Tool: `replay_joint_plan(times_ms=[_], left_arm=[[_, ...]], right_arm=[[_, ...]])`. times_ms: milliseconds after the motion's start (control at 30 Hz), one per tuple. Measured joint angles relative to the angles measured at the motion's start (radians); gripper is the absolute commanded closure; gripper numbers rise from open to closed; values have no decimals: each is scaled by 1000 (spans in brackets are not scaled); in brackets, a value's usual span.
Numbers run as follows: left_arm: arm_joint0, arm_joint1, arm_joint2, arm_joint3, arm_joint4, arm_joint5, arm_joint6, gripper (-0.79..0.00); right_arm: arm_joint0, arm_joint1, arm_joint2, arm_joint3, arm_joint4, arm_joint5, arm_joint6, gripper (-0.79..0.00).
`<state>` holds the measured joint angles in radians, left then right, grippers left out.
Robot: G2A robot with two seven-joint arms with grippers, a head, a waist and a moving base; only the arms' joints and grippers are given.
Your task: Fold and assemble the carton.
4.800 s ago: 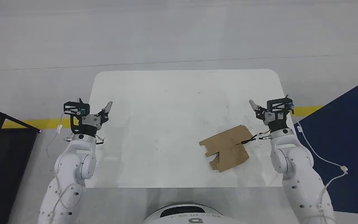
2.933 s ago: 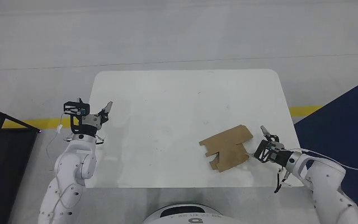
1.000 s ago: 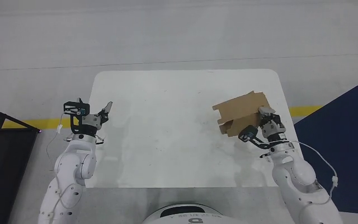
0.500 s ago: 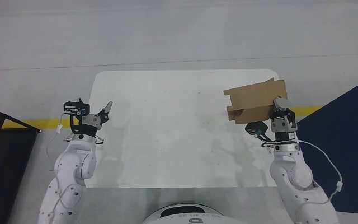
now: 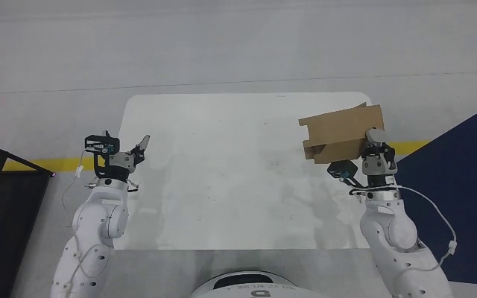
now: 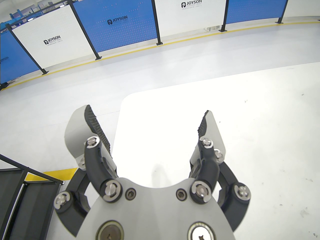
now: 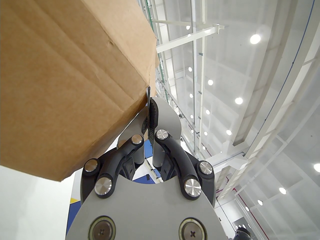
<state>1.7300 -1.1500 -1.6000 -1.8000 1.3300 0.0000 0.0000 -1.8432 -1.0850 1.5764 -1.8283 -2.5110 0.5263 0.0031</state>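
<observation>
The brown carton (image 5: 343,132) is held up over the far right corner of the white table (image 5: 223,179). The right gripper (image 5: 371,138) is at the carton's right end, with its fingers pressed together on a thin cardboard edge at one corner. From there the carton extends toward the table's middle. The left gripper (image 6: 147,118) is at the left edge of the table, well apart from the carton, its fingers spread wide with nothing between them.
</observation>
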Motion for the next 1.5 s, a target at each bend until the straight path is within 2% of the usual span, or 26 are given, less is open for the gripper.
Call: replay_joint_plan(times_ms=[67,167,233,333,1033,1167,1300,1500], left_arm=[[0,0,0,0,0,0,0,-785],[0,0,0,0,0,0,0,-785],[0,0,0,0,0,0,0,-785],[0,0,0,0,0,0,0,-785],[0,0,0,0,0,0,0,-785],[0,0,0,0,0,0,0,-785],[0,0,0,0,0,0,0,-785],[0,0,0,0,0,0,0,-785]], right_arm=[[34,-12,-17,16,-151,69,109,0],[65,-30,-100,-5,-388,87,224,0],[85,-37,-120,-8,-495,89,269,0],[111,-47,-142,-15,-562,79,306,0],[196,-67,-195,6,-560,-2,330,0],[202,-75,-218,-6,-470,-37,313,0],[186,-75,-186,-43,-318,-105,252,0],[185,-74,-182,-46,-305,-111,248,0]])
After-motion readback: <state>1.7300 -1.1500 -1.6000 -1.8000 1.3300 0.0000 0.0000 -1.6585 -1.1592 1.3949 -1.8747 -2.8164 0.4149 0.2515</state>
